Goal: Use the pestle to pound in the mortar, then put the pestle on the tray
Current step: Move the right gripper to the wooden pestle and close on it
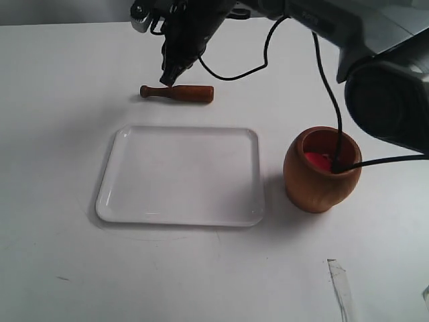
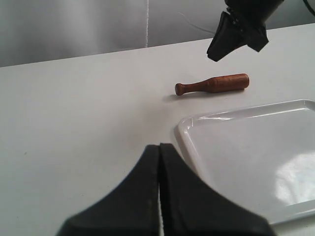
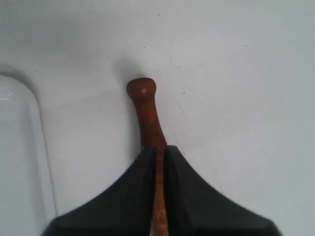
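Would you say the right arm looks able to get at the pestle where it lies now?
Probably yes. The right pincer hangs just above the pestle, which lies in the open on the table, nothing between them. Its jaws look closed, though, so they would need to open first.

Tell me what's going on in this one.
The right gripper hangs just above the pestle, which lies on its side on the table beyond the tray. Its fingers look closed and are not gripping the pestle. The left gripper is shut, holds nothing, and is held well above the table. The mortar, with something red inside, stands beside the tray.
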